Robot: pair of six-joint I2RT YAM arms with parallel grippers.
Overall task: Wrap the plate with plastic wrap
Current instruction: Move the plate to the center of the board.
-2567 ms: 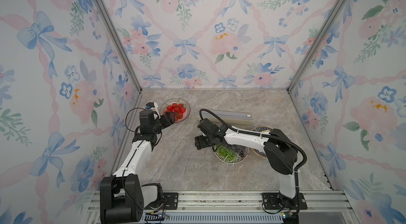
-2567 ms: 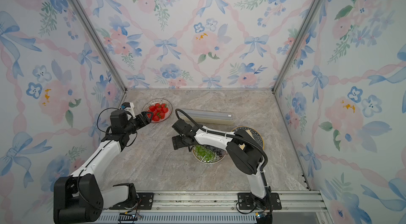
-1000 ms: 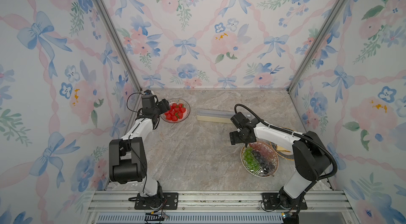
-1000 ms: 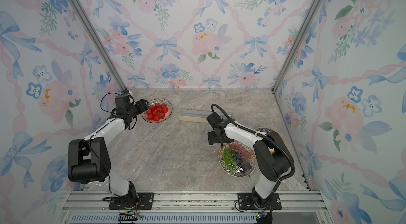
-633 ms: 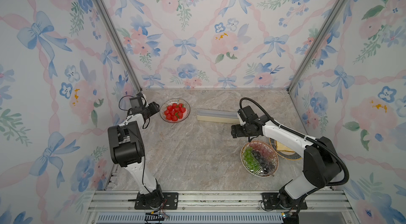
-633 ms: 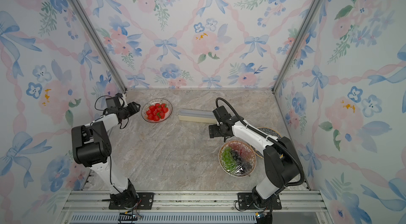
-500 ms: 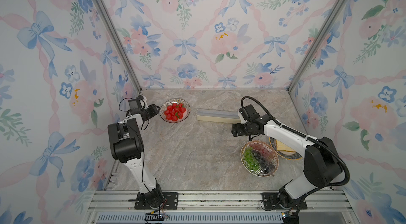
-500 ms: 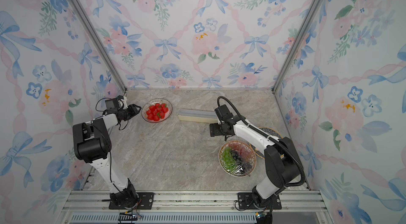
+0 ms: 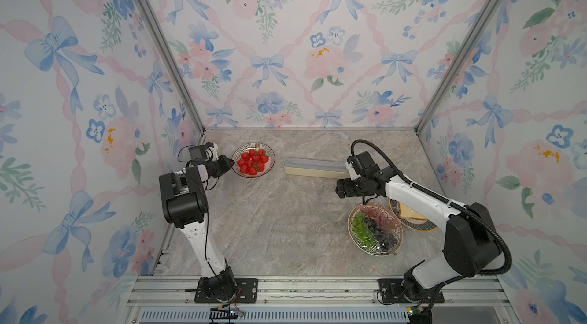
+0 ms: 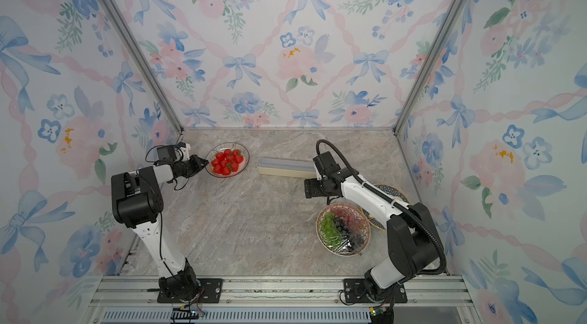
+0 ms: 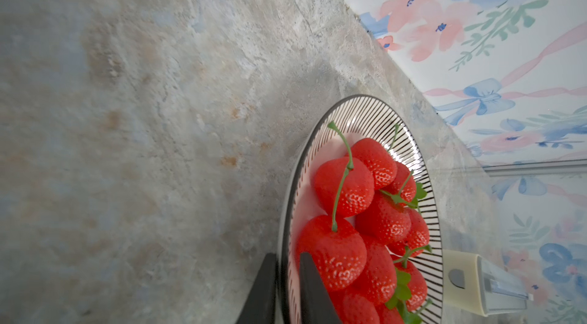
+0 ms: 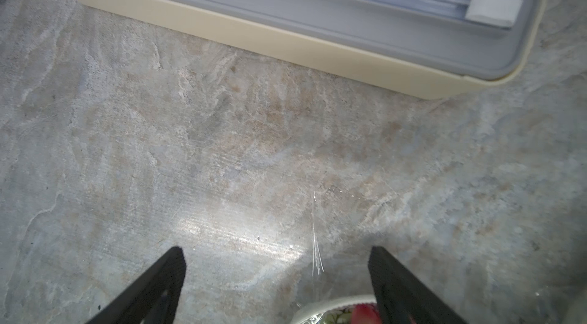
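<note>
One plate (image 11: 365, 109) pinched in left claw (image 11: 287, 257).

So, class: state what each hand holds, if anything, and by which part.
The left hand grips the strawberry plate by its rim, one finger inside and one outside. The right hand is open and holds nothing.

The left arm (image 9: 211, 257) and the right arm (image 9: 416, 193) are each built of smooth white links joined by bulky matt black joint housings, and each stands on a black base plate (image 9: 247, 290) bolted to a ribbed aluminium rail (image 9: 317, 287). A thick ribbed black hose (image 9: 508, 252) runs along the right arm, a thin black wire (image 9: 205, 239) runs down the left, and the right gripper (image 12: 277, 249) has flat black fingers (image 12: 152, 287) tapering to blunt tips
</note>
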